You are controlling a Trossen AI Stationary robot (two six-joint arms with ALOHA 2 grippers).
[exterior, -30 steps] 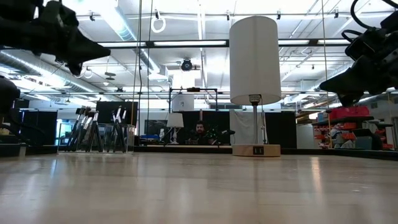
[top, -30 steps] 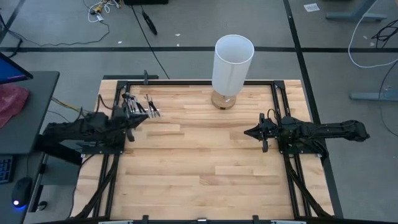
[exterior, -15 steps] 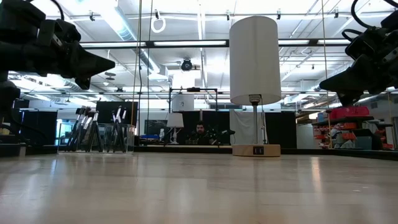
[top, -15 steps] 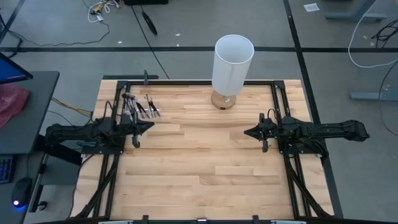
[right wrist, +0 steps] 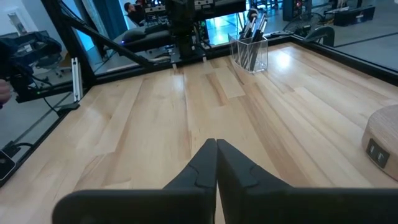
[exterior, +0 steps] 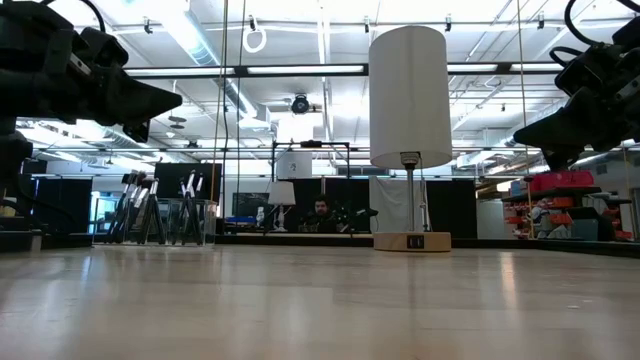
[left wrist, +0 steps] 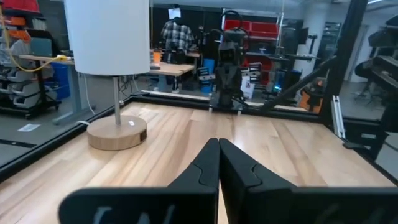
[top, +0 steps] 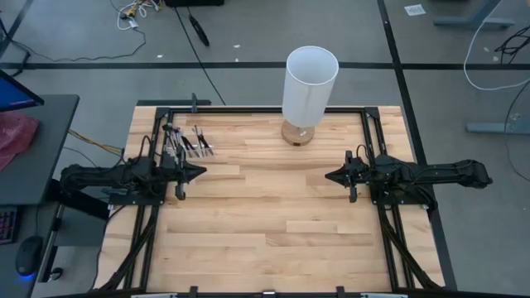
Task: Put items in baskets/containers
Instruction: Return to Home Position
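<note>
The makeup brushes are seen standing bundled, heads up, inside the transparent container, which is set at the far left corner of the table, close to the black frame. No loose brush is made out on the boards, so the filling is judged to be done, and the container is judged to have been put there to keep it out of both arms' working room.

The left gripper is held just beside the container on its near side, raised off the wood and empty, with its fingers pressed together. The right gripper is parked well apart at the right side, facing the left one, likewise closed on nothing. Both poses are taken as resting positions.

The white lamp on its wooden base is placed at the far middle edge. Nothing is seen between the grippers, and the lamp is not judged to obstruct either arm.
</note>
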